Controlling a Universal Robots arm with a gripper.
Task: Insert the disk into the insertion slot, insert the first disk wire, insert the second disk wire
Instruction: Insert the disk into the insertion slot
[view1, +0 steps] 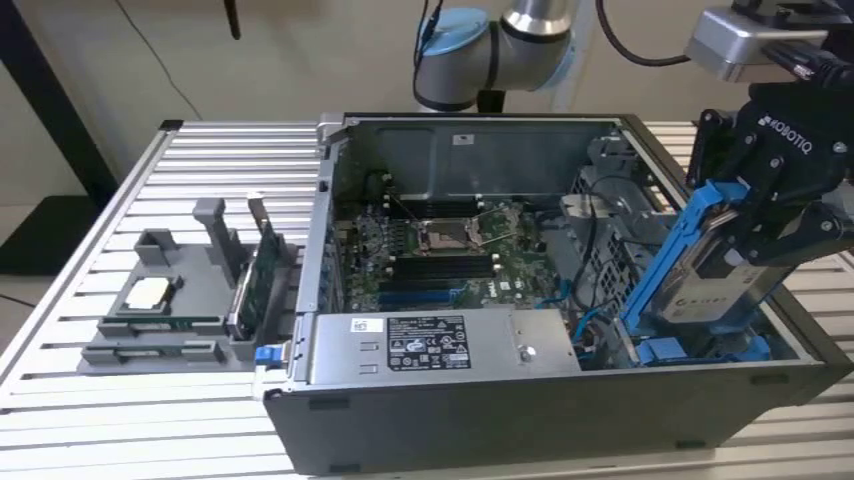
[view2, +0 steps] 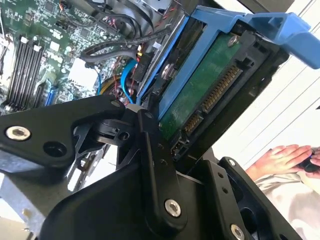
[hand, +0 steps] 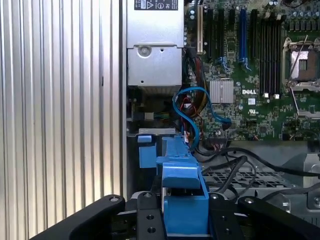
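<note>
The gripper (view1: 763, 235), matte black jointed metal, stands at the exterior view's right. Its fingers (hand: 148, 220) pinch the disk (view1: 705, 285) across its flat faces, in its glossy blue plastic frame. The disk is a flat silver-grey slab with a pale label, held steeply tilted over the lower right corner of the open computer case (view1: 534, 425). In the second wrist view its underside shows a green circuit board (view2: 202, 92) with a row of gold contacts. Its lower end hangs at the slot (view1: 694, 350), a bay of dark perforated sheet metal with blue plastic fittings; whether they touch cannot be told. Thin blue cables (hand: 195, 137) and thicker black cables (hand: 227, 162) loop beside the bay. A grey power box (view1: 527, 340) with stickers sits at the frame's lower centre, with the green motherboard (view1: 514, 235) behind it. The case rests on a ribbed aluminium table (view1: 134, 200), and a grey parts tray (view1: 167, 245) is at the left. A person's hand (view2: 280, 157) lies beyond the disk in the second wrist view.
</note>
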